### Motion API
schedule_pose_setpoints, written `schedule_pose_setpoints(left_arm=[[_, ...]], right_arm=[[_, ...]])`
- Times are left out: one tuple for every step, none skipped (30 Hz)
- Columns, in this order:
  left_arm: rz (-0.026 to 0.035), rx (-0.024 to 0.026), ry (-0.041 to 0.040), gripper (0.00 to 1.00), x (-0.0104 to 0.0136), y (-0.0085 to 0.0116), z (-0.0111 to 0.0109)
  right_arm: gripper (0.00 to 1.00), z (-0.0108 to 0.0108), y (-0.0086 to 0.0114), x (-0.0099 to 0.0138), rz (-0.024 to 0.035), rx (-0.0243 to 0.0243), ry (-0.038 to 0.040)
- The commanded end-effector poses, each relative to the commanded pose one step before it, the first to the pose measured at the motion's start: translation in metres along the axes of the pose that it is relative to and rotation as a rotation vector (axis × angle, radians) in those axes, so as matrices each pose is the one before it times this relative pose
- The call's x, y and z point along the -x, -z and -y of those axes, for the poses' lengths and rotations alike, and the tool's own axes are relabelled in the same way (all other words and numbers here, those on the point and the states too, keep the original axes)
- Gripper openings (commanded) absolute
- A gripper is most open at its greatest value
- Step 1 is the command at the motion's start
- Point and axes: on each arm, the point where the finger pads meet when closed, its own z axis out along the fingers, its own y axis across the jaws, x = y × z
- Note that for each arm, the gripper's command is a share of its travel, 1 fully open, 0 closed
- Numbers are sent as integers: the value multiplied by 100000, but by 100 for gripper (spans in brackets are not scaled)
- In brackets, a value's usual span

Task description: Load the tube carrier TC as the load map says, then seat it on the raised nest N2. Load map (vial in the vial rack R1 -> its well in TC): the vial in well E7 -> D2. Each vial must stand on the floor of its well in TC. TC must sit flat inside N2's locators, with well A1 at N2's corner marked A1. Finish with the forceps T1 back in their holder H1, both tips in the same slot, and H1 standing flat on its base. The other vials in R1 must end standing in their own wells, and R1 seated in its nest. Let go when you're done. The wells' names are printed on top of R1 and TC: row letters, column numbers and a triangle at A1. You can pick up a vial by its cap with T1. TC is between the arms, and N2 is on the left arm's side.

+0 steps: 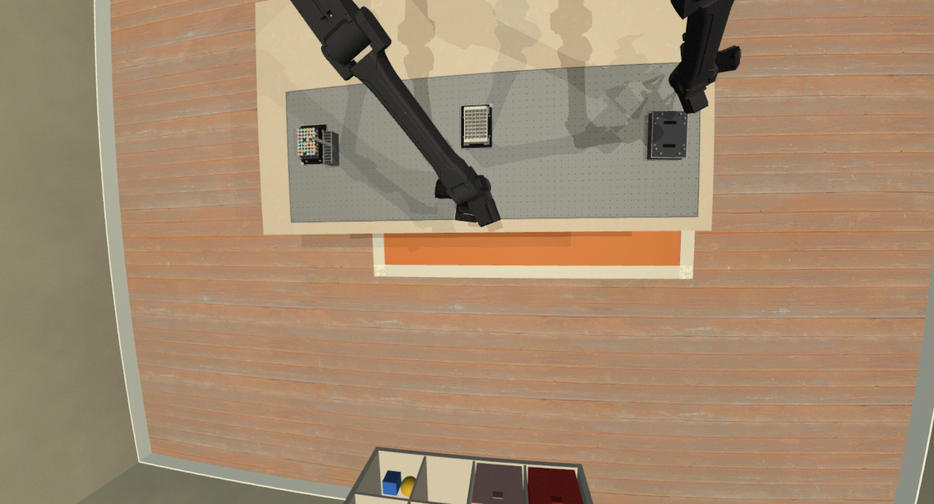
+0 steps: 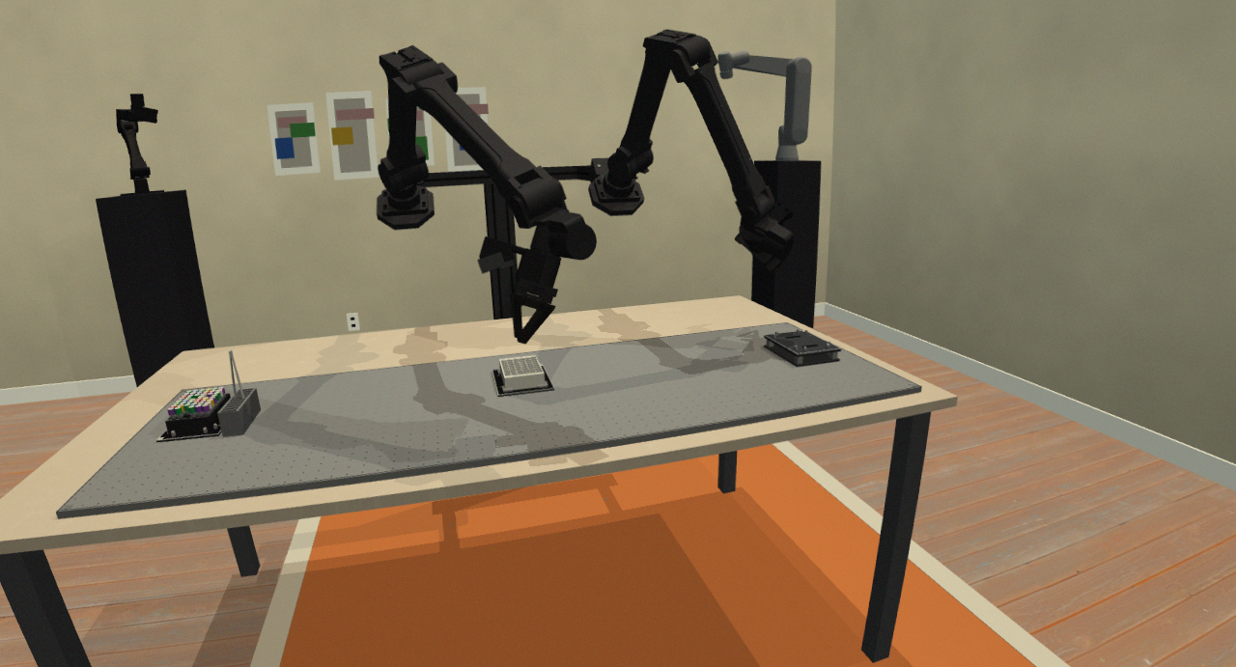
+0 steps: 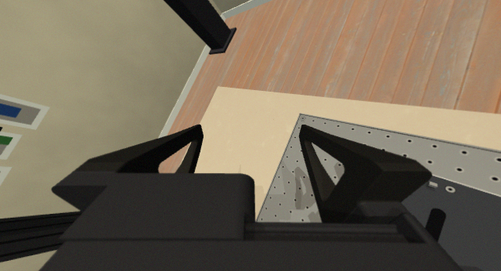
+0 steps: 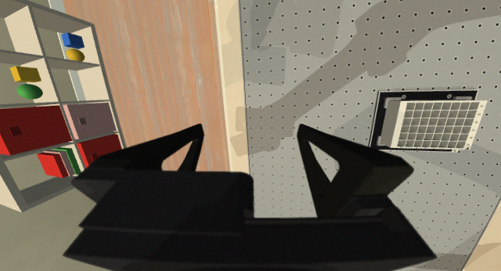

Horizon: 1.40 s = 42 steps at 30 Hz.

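The white tube carrier TC [image 1: 475, 123] [image 2: 521, 369] [image 4: 434, 124] sits empty on a black base at the middle of the grey mat [image 1: 587, 187]. The vial rack R1 [image 1: 319, 144] [image 2: 197, 402], full of coloured caps, stands at the mat's far end. Beside it is holder H1 [image 1: 330, 148] [image 2: 239, 408], with the forceps T1 [image 2: 234, 371] upright in it. The black raised nest N2 [image 1: 667, 134] [image 2: 801, 345] [image 3: 470, 220] is bare. My right gripper [image 1: 479, 216] [image 2: 528, 324] [image 4: 250, 129] hangs open and empty above the mat near TC. My left gripper [image 1: 692, 106] [image 3: 250, 130] is open and empty, high beside N2.
The mat's perforated surface covers most of the tan table [image 2: 604, 318]. An orange rug [image 1: 522, 247] lies under the table's front edge. A shelf unit [image 1: 470, 481] [image 4: 39, 106] with coloured blocks and bins stands across the room.
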Motion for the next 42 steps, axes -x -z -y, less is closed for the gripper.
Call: schedule_pose_setpoints(left_arm=[[184, -303, 543, 100, 253, 124, 54], [0, 0, 0, 100, 0, 0, 0], [0, 0, 0, 100, 0, 0, 0], [0, 0, 0, 100, 0, 0, 0], [0, 0, 0, 100, 0, 0, 0], [0, 0, 0, 100, 0, 0, 0], [0, 0, 0, 100, 0, 0, 0], [0, 0, 0, 100, 0, 0, 0], [0, 0, 0, 100, 0, 0, 0], [0, 0, 0, 100, 0, 0, 0], [0, 0, 0, 100, 0, 0, 0], [0, 0, 0, 100, 0, 0, 0], [0, 0, 0, 100, 0, 0, 0], [0, 0, 0, 100, 0, 0, 0], [0, 0, 0, 100, 0, 0, 0], [0, 0, 0, 100, 0, 0, 0], [0, 0, 0, 100, 0, 0, 0], [59, -256, 208, 100, 106, 79, 183], [0, 0, 0, 100, 0, 0, 0], [0, 0, 0, 100, 0, 0, 0], [0, 0, 0, 100, 0, 0, 0], [0, 0, 0, 100, 0, 0, 0], [0, 0, 0, 100, 0, 0, 0], [0, 0, 0, 100, 0, 0, 0], [0, 0, 0, 100, 0, 0, 0], [0, 0, 0, 100, 0, 0, 0], [0, 0, 0, 100, 0, 0, 0], [0, 0, 0, 100, 0, 0, 0], [0, 0, 0, 100, 0, 0, 0], [0, 0, 0, 100, 0, 0, 0], [0, 0, 0, 100, 0, 0, 0], [0, 0, 0, 100, 0, 0, 0], [0, 0, 0, 100, 0, 0, 0], [0, 0, 0, 100, 0, 0, 0], [0, 0, 0, 100, 0, 0, 0], [0, 0, 0, 100, 0, 0, 0], [0, 0, 0, 100, 0, 0, 0], [0, 0, 0, 100, 0, 0, 0], [0, 0, 0, 100, 0, 0, 0], [0, 0, 0, 100, 0, 0, 0], [0, 0, 0, 100, 0, 0, 0], [0, 0, 0, 100, 0, 0, 0]], right_arm=[[100, -562, 610, 108, -572, 967, -754], [100, 0, 0, 0, 0, 0, 0], [100, 0, 0, 0, 0, 0, 0], [100, 0, 0, 0, 0, 0, 0], [100, 0, 0, 0, 0, 0, 0], [100, 0, 0, 0, 0, 0, 0], [100, 0, 0, 0, 0, 0, 0], [100, 0, 0, 0, 0, 0, 0], [100, 0, 0, 0, 0, 0, 0], [100, 0, 0, 0, 0, 0, 0], [100, 0, 0, 0, 0, 0, 0], [100, 0, 0, 0, 0, 0, 0], [100, 0, 0, 0, 0, 0, 0], [100, 0, 0, 0, 0, 0, 0], [100, 0, 0, 0, 0, 0, 0], [100, 0, 0, 0, 0, 0, 0], [100, 0, 0, 0, 0, 0, 0], [24, -1219, 422, 1775, -570, 1268, 746], [24, -14, -33, 379, -626, -297, 2472], [24, 27, -32, 392, -240, -167, 1106], [24, 32, -32, 392, 11, 14, 16], [24, 27, -26, 319, 9, 12, 13], [24, 1, 0, 1, 0, 0, 0], [24, 152, -131, 340, -390, -674, 2564], [24, 160, -131, 337, -390, -675, 2564], [24, 167, -131, 333, -274, -480, 1836], [24, 173, -132, 330, 14, 10, 18], [24, 173, -132, 331, 14, 10, 19], [24, 20, -15, 38, 1, 1, 2], [24, 189, -118, 327, -456, -622, 2567], [24, 196, -118, 323, -456, -623, 2567], [24, 203, -118, 318, -310, -428, 1780], [24, 0, 0, 0, 0, 0, 0], [24, 0, 0, 0, 0, 0, 0], [24, 220, -109, 311, -516, -562, 2570], [24, 226, -108, 306, -515, -563, 2570], [24, 233, -108, 301, -339, -375, 1726], [24, 239, -110, 297, 15, 5, 19], [24, 239, -110, 297, 15, 5, 19], [24, 240, -110, 297, 15, 5, 19], [24, 240, -110, 297, 15, 5, 19], [24, 257, -93, 287, -568, -496, 2573]])
